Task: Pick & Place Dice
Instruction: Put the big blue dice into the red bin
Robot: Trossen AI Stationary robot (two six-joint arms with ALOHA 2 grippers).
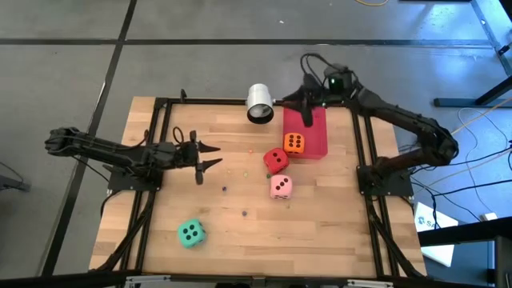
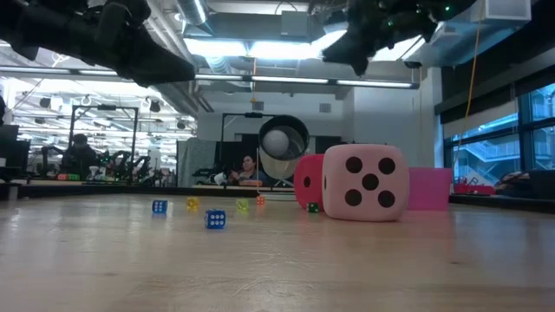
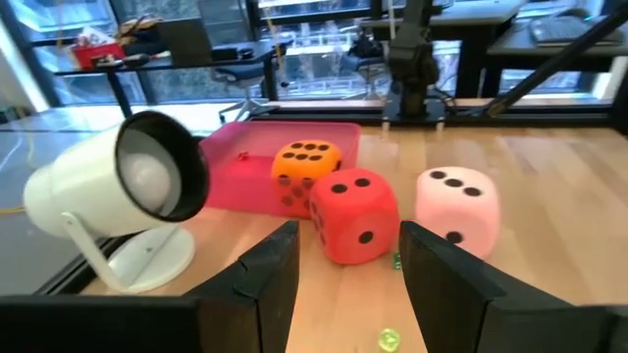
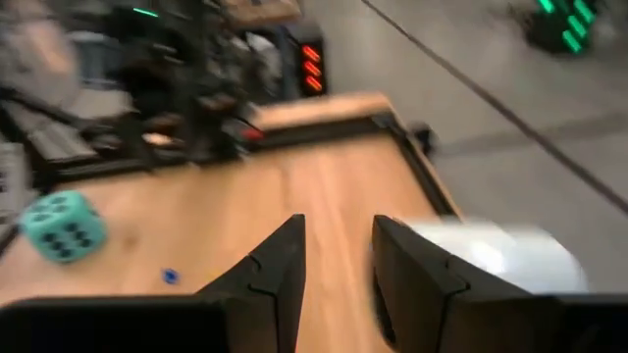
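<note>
The left tool (image 1: pixel 210 157) hung over the counter (image 1: pixel 240 232), fingers (image 3: pixel 267 279) parted and gripping nothing. Straight ahead of it sat the red die (image 3: pixel 354 216), closest of the cluster! Just beyond, the orange die (image 3: pixel 305 169) rested in the red tray (image 3: pixel 245 167), touching or nearly touching the red one, and the pink die (image 3: pixel 456 204) sat to one side, a little apart. The white cup (image 3: pixel 123 201) lay on its side beside the right tool, mouth toward the left one. Well to one side of the left tool sat the green die (image 1: pixel 190 233), alone near the counter's front edge.

Farther off, the right tool (image 1: pixel 306 102) hovered at the tray's far end with the cup just beside it, a narrow gap between its fingers (image 4: pixel 270 275), nothing held.

The danger? A reach for the red die could shove it into the orange one. Those tiny dice (image 2: pixel 215 219) scattered about might roll underfoot, too.
</note>
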